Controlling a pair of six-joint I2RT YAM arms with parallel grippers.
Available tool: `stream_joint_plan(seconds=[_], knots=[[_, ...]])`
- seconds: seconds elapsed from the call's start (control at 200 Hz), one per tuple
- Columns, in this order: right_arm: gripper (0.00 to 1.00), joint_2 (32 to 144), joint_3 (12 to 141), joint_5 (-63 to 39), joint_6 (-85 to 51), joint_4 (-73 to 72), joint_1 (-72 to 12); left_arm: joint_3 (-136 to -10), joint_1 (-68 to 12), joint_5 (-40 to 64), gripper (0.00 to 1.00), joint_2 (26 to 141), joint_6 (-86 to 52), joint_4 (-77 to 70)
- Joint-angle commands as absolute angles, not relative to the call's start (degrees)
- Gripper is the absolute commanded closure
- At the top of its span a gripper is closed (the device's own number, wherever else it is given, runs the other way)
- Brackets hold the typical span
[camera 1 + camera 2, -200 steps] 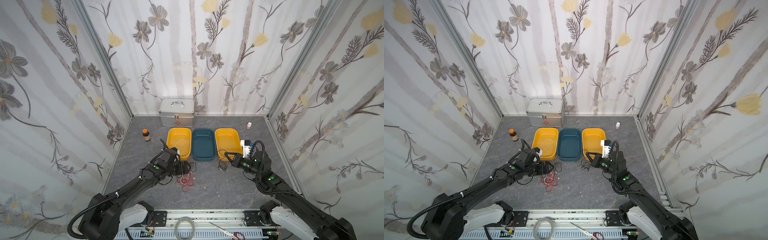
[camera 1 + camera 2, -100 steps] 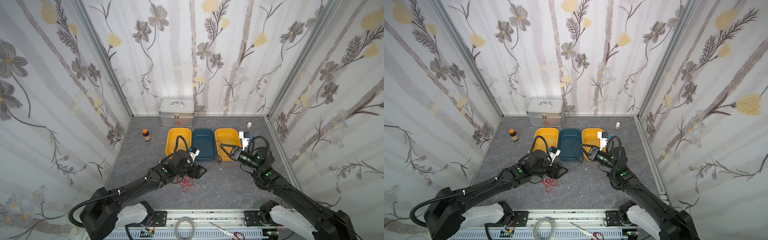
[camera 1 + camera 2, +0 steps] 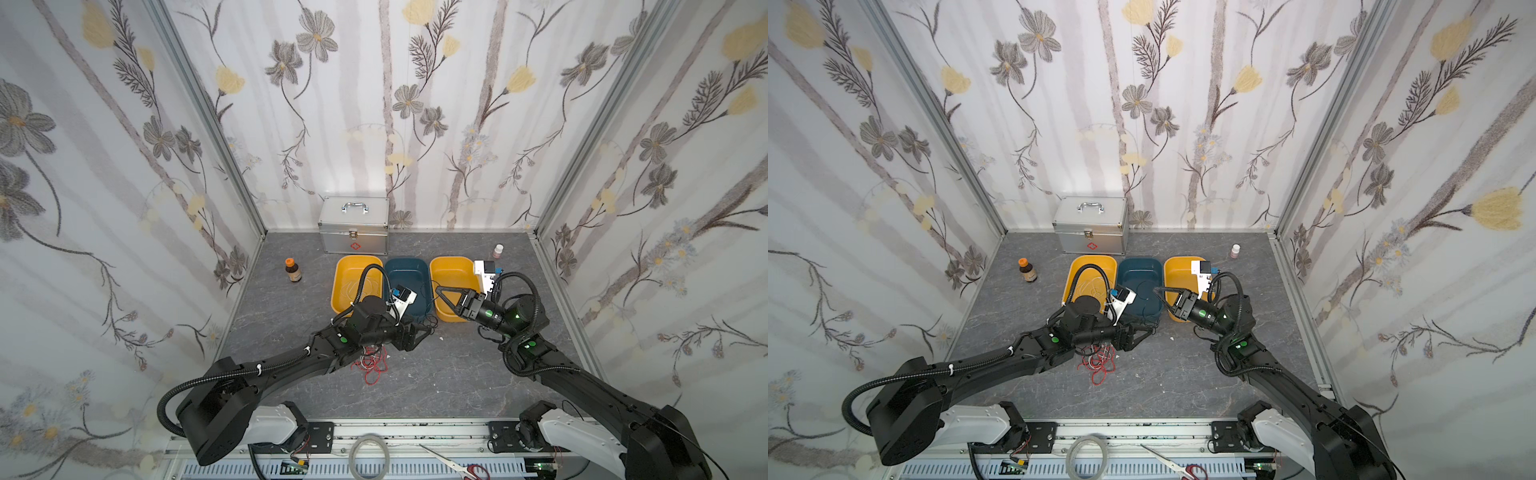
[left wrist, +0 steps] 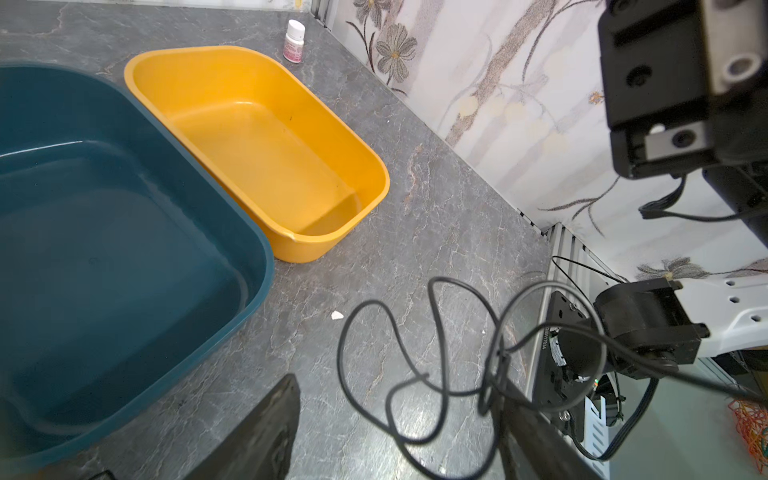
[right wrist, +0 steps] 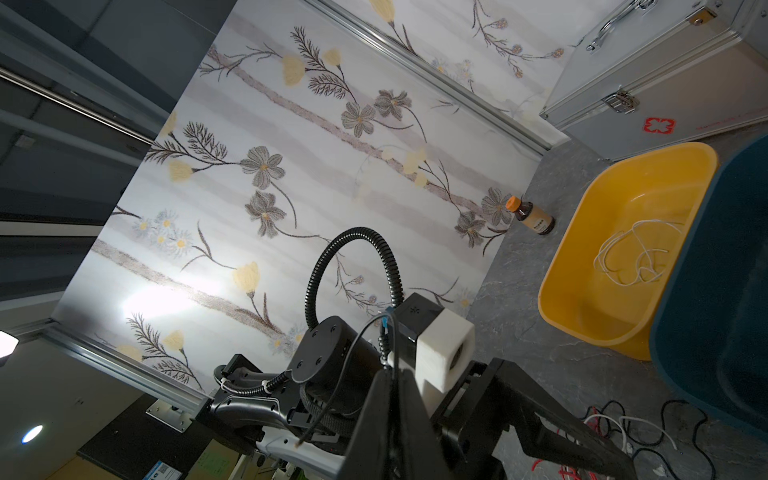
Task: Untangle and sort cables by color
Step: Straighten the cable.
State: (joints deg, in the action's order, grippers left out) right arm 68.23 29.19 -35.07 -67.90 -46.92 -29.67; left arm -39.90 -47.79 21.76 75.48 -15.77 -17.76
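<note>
A thin black cable [image 4: 436, 361] hangs in loops from my right gripper [image 3: 438, 287], which is shut on its top end [image 5: 392, 374] and held above the gap between the blue bin [image 3: 407, 266] and the right yellow bin [image 3: 451, 264]. My left gripper [image 3: 424, 328] is open in front of the blue bin. The dangling black loops fall between its fingers [image 4: 270, 419] without being pinched. A red cable tangle [image 3: 370, 363] with black and white strands lies on the table under the left arm. A white cable [image 5: 636, 257] lies in the left yellow bin [image 3: 345, 266].
A silver case [image 3: 353, 224] stands at the back wall. A brown bottle [image 3: 293, 270] is left of the bins and a small white bottle [image 3: 498, 250] at the back right. A tape ring [image 3: 370, 455] and scissors [image 3: 453, 461] lie on the front rail.
My left gripper swung right from the red tangle to the front of the blue bin and narrowed somewhat. My right gripper rose and moved back over the bins with the black cable.
</note>
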Motion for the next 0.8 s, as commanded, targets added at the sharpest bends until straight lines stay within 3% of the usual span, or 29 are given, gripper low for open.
stream_joint_plan(seconds=[0.0,0.165,0.405,0.595,0.795], knots=[[0.91,68.6,29.4,-35.8,-69.4,-50.7,-29.9,-41.0,-47.8,24.0,0.36,76.7,-15.7,-24.3],[0.91,68.6,29.1,-35.4,-69.5,-51.0,-30.0,-41.3,-48.1,25.1,0.55,77.3,-16.6,-25.1],[0.91,67.6,28.4,-35.5,-69.2,-50.3,-28.2,-40.6,-48.1,23.4,0.91,75.9,-16.2,-22.4],[0.91,65.2,27.9,-34.5,-67.3,-46.1,-25.4,-39.3,-48.1,21.7,1.0,74.2,-16.1,-20.0],[0.91,59.6,28.3,-25.8,-59.7,-31.6,-21.9,-35.9,-48.1,20.1,1.0,71.3,-16.7,-18.5]])
